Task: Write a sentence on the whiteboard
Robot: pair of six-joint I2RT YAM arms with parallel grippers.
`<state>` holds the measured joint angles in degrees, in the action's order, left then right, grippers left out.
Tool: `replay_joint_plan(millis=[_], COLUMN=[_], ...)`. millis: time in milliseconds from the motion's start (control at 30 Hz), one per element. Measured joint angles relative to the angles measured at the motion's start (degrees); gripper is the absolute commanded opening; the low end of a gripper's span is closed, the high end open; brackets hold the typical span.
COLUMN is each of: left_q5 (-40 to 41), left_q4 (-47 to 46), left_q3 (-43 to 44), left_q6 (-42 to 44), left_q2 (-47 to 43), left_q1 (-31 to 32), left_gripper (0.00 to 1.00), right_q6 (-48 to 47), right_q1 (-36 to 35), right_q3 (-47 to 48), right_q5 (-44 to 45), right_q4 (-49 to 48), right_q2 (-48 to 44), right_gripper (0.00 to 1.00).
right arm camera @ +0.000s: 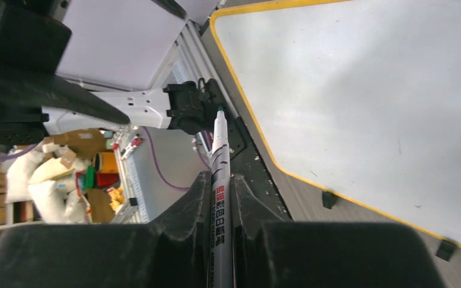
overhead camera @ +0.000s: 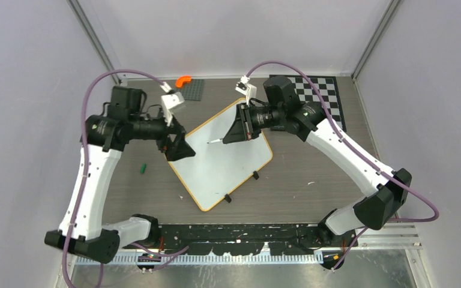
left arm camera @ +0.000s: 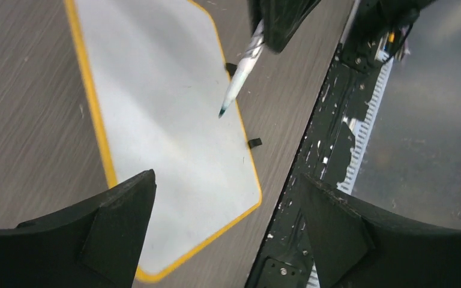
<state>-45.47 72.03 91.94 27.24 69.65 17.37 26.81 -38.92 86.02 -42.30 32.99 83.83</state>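
- The whiteboard (overhead camera: pixel 234 165) lay flat at the centre of the table (overhead camera: pixel 312 180), turned diagonally.
- The right gripper (overhead camera: pixel 227 139) pinched a marker (right arm camera: pixel 221 180), its tip over the board's far half.
- The left gripper (overhead camera: pixel 185 155) stood spread at the board's left edge.

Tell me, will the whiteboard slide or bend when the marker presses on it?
The whiteboard is probably stiff: it lies flat with a straight rim. It may slide under the marker, since only small clip feet show at its edge. It looks thin, so likely light.

Pale grey walls (overhead camera: pixel 24 72) enclose a dark wood-grain table (overhead camera: pixel 288 201) — evenly lit.
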Motion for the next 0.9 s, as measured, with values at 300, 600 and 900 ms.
replay_joint_plan(millis=[300, 600, 900], left_q5=[-2.1, -4.0, -7.5], left_q4=[-4.0, -3.5, -3.5], left_q3=[-6.9, -9.6, -9.4], left_q6=[-14.0, -13.1, -10.5], left_q2=[-4.6, 5.1, 13.3], left_q1=[-18.6, -21.3, -16.9], left_gripper=[0.84, 0.69, 0.43], right_q6=[-12.7, -18.2, -20.2], right_q1=[0.2, 0.0, -0.4], right_q3=[5.7, 3.3, 1.7], right_q5=[5.5, 7.2, 6.7], right_q4=[11.3, 15.1, 16.0], right_q2=[0.0, -2.4, -4.9], right_gripper=[0.0, 0.0, 0.0])
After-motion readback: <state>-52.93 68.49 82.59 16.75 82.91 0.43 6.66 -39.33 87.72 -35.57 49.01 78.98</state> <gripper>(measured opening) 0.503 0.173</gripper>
